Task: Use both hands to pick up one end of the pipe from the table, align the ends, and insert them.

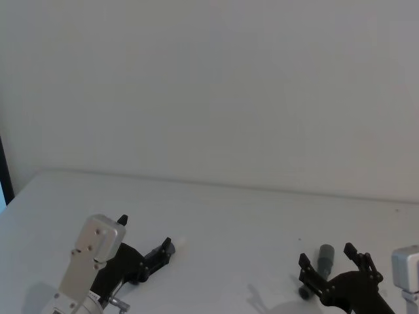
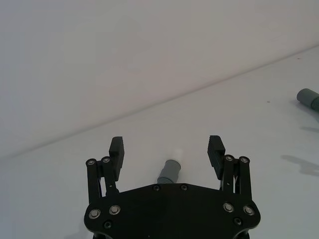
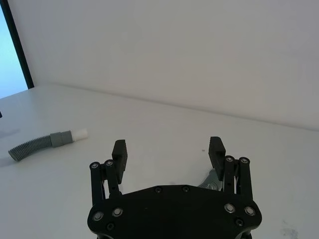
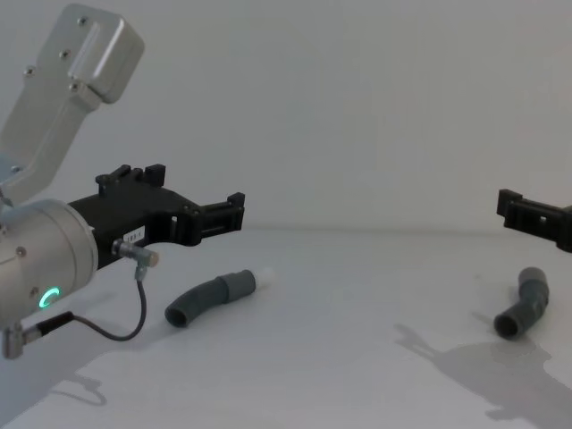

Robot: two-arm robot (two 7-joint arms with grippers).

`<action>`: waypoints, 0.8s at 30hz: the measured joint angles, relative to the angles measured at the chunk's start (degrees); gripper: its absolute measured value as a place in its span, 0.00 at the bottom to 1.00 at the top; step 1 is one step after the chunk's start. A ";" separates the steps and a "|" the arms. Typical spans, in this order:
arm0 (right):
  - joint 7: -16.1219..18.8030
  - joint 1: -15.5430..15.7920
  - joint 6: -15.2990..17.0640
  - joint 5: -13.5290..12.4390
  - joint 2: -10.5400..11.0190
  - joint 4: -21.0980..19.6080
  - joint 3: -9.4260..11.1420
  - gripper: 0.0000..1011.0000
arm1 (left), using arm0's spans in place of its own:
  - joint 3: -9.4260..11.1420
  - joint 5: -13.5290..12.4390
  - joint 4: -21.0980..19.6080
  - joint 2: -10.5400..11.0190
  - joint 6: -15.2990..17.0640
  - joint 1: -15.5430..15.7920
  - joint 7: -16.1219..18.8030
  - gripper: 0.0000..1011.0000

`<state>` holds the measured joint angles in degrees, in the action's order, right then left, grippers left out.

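Observation:
Two bent ribbed pipe pieces lie apart on the white table [image 1: 229, 216]. The left piece [image 4: 211, 296] has a grey collar and a white plug tip [image 4: 265, 277]. My left gripper [image 4: 198, 189] hovers open above it, and the piece [image 2: 169, 172] shows between and below the fingers. The right piece [image 4: 524, 307] has a smooth grey socket collar [image 1: 326, 254]. Over it my right gripper [image 1: 327, 255] hangs open, and the gripper's body partly hides the piece [image 3: 211, 179]. Neither gripper [image 3: 168, 147] holds anything.
A plain white wall [image 1: 216, 85] rises behind the table's far edge. A cable with a small connector [image 4: 134, 268] hangs from the left wrist near the left piece. A dark vertical strip [image 1: 5, 171] stands at the table's far left.

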<state>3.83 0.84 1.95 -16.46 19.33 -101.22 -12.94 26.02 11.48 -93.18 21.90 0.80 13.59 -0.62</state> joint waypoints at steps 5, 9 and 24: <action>0.00 0.00 0.00 0.00 0.00 0.00 0.00 0.99 | 0.00 0.00 0.00 0.00 0.00 0.00 0.00 0.99; 0.00 0.00 0.00 0.00 0.00 0.00 0.00 0.99 | 0.00 0.00 0.00 0.00 0.00 0.00 0.00 0.99; 0.00 0.00 0.00 0.00 0.00 0.00 0.00 0.99 | 0.00 0.00 0.00 0.00 0.00 0.00 0.00 0.99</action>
<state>3.83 0.84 1.95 -16.46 19.33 -101.23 -12.94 26.02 11.48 -93.18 21.90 0.80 13.59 -0.62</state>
